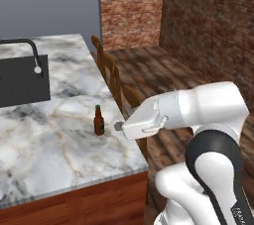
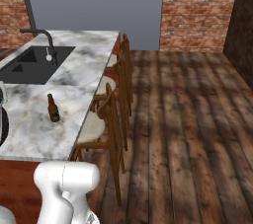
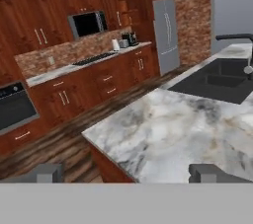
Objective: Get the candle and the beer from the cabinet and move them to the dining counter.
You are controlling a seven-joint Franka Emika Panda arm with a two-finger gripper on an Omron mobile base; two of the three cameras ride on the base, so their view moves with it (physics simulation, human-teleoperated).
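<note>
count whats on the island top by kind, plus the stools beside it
beer: 1, standing upright on the dining counter
sink: 1, black
faucet: 1, black
stools: 3 chair backs in the left base view; the farther ones overlap
candle: 0
total: 6

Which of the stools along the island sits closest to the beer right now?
The nearest stool, the one at the near end of the row: the beer stands on the dining counter just inboard of it; the others sit farther along.
</note>
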